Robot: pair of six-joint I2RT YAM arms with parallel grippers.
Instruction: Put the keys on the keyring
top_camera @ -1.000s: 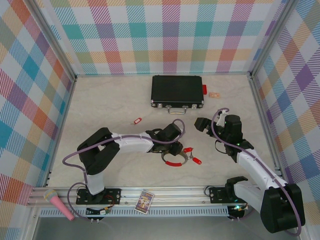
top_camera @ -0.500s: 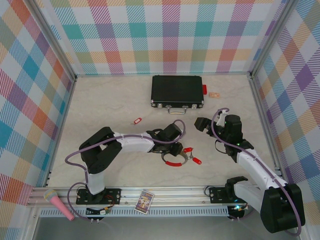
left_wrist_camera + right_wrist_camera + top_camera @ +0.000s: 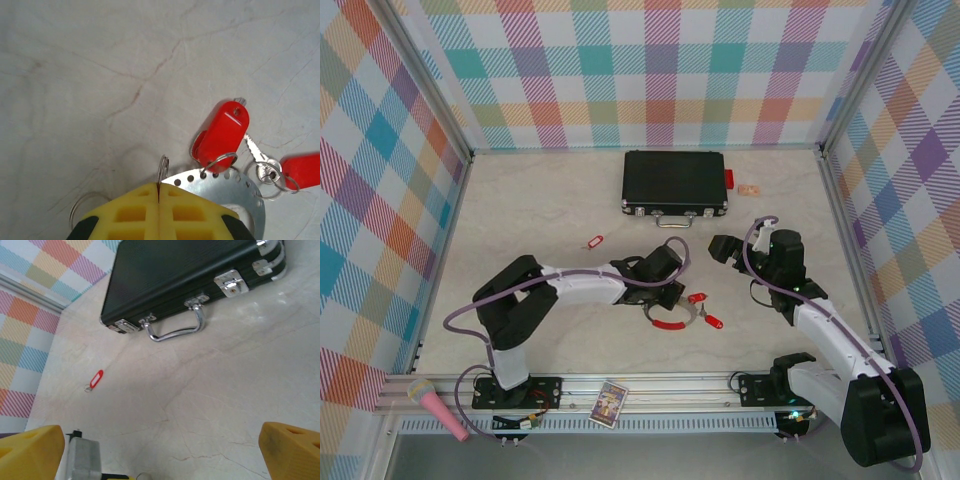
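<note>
The keyring (image 3: 670,321), a silvery loop with a red sleeve, lies near the table's middle. In the left wrist view it shows a perforated metal arc (image 3: 239,183). My left gripper (image 3: 669,297) (image 3: 158,186) is shut, its yellow fingertips pinching a small upright wire ring (image 3: 163,169) at the arc's edge. One red-tagged key (image 3: 223,132) (image 3: 697,298) hangs by its ring in a hole of the arc. A second red-tagged key (image 3: 302,169) (image 3: 713,321) lies beside it with a silver blade (image 3: 256,151). A third key (image 3: 593,242) (image 3: 95,380) lies apart to the left. My right gripper (image 3: 724,248) (image 3: 161,452) hovers open and empty.
A black case (image 3: 675,183) (image 3: 190,275) with a metal handle (image 3: 175,329) sits at the back, with a red block (image 3: 728,180) and a small tan item (image 3: 750,189) at its right. A pink microphone (image 3: 438,406) and a card (image 3: 610,403) lie on the front rail.
My left gripper has shut onto the small wire ring at the keyring. The right arm has not moved.
</note>
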